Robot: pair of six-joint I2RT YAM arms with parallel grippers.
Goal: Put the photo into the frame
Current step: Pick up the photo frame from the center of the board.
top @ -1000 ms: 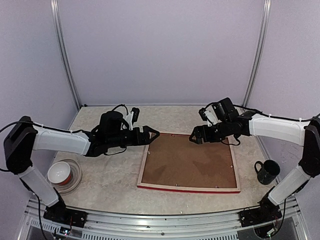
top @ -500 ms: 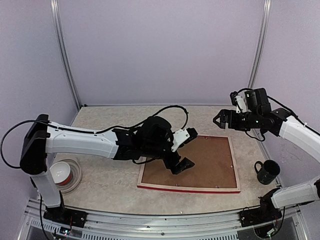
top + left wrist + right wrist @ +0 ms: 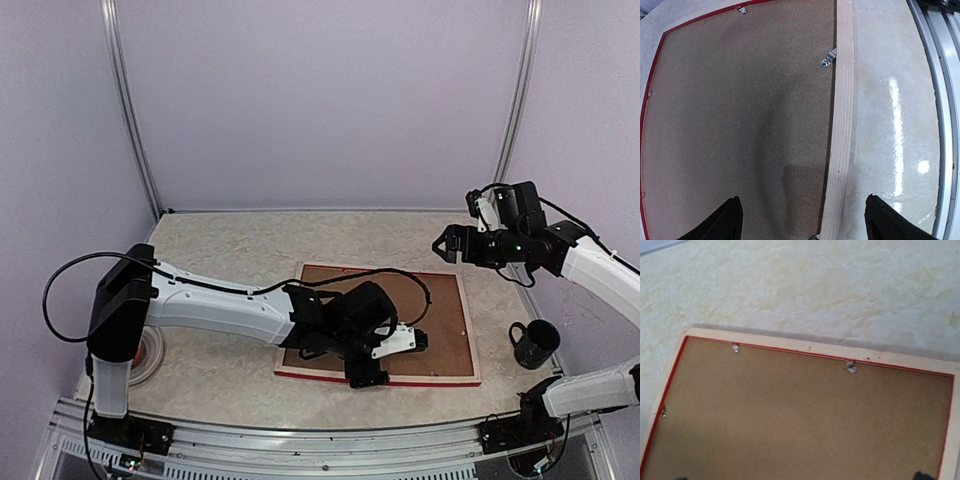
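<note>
The frame point(image 3: 465, 330) lies face down on the table, pale wood rear up, red showing at its near edge. A plain brown backing board point(image 3: 440, 320) with small metal clips point(image 3: 828, 59) fills it. The photo is hidden. My left gripper point(image 3: 388, 360) hangs open over the frame's near edge. In the left wrist view point(image 3: 802, 225) one fingertip is over the board and the other over the table, either side of the wood rail point(image 3: 842, 125). My right gripper point(image 3: 445, 245) is open and empty, raised above the frame's far right corner; its view shows the far rail point(image 3: 815, 347).
A black mug point(image 3: 533, 342) stands right of the frame. A bowl on a clear plate point(image 3: 150, 345) sits at the left, mostly behind my left arm. An aluminium rail point(image 3: 940, 75) runs along the table's near edge. Purple walls enclose the table.
My left arm has swung from the frame's left side across the board to its near edge. My right gripper has drawn back right and up from the far edge.
</note>
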